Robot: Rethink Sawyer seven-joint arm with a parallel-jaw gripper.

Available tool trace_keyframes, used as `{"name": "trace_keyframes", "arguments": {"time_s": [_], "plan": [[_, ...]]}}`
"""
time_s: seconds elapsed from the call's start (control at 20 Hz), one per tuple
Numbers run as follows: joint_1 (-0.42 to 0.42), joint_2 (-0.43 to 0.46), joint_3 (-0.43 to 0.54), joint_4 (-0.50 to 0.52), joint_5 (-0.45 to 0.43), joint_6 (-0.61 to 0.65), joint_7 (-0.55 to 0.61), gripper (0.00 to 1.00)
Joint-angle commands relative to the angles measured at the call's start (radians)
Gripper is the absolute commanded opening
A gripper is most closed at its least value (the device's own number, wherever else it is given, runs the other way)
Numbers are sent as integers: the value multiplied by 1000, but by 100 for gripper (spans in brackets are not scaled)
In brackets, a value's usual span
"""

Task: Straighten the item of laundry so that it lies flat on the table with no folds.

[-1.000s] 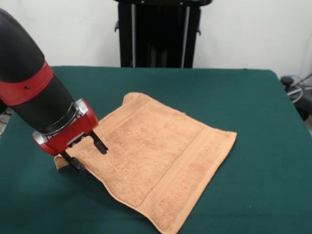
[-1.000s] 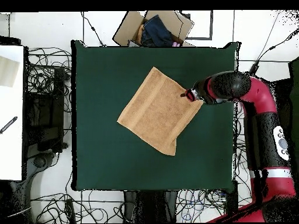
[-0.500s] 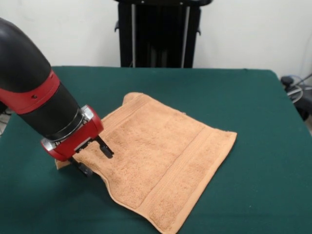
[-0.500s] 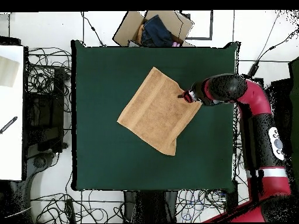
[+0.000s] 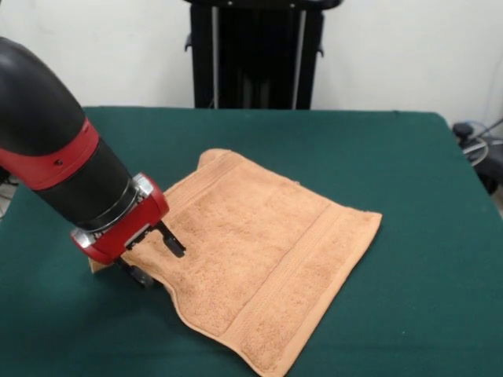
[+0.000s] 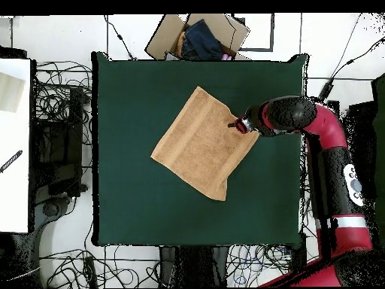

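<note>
The item of laundry is a peach-orange towel lying mostly flat on the green table, with band stripes near two opposite edges. In the front view its left corner is covered by my gripper, and a small tip of cloth pokes out beside it. The gripper is open and low over that corner. One fingertip rests over the towel and the other sits at the towel's edge. In the overhead view the towel lies as a diamond, with the gripper at its right corner.
A black stand rises behind the table. In the overhead view a cardboard box holding dark cloth sits past the table's top edge, a white surface lies to the left, and cables ring the table.
The gripper has dropped lower and shifted slightly to the right in the front view, closer onto the towel's corner. The towel's edge by the gripper has been pushed inward; the rest of the towel has not visibly moved.
</note>
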Motion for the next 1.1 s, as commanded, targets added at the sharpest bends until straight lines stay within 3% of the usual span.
{"name": "trace_keyframes", "arguments": {"time_s": [0.05,1.1], "plan": [[28,31,-96,-67,-15,32,-252,100],[10,50,-113,-121,30,126,-329,100]]}}
